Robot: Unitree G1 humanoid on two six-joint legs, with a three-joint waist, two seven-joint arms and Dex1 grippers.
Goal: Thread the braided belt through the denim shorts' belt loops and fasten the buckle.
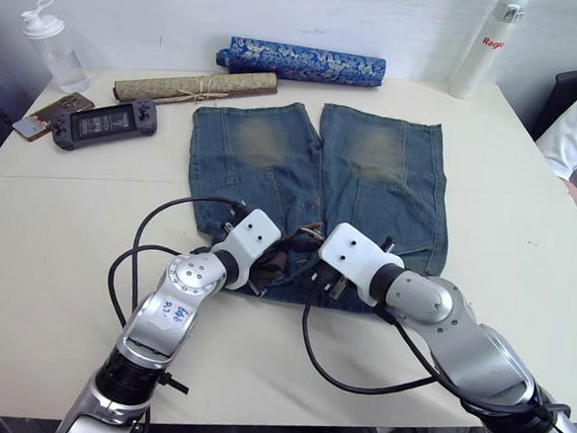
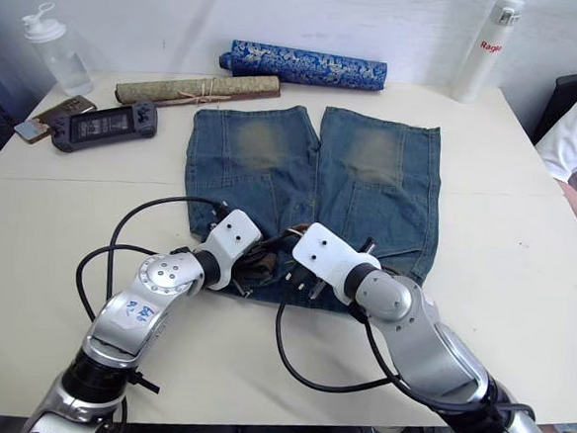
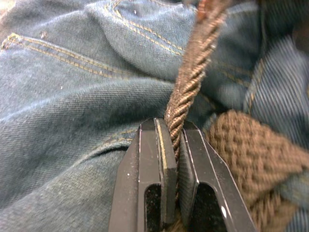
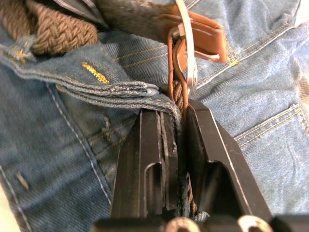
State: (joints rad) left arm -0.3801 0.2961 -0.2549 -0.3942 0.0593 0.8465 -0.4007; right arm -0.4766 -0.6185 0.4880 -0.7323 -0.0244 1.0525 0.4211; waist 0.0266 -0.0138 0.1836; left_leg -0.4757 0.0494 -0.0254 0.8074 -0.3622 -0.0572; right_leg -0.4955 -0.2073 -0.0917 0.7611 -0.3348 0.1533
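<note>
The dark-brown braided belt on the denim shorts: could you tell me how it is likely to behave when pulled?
The dark-brown braided belt, pinched edge-on in the left gripper, probably flexes and twists easily. Its coarse weave likely resists slipping but may drag on the faded blue denim shorts.

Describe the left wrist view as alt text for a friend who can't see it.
Two black fingers pinch a brown braided belt edge-on, the strap running away from them over rumpled blue denim shorts. A wider, flat stretch of the same weave lies beside the fingers.
</note>
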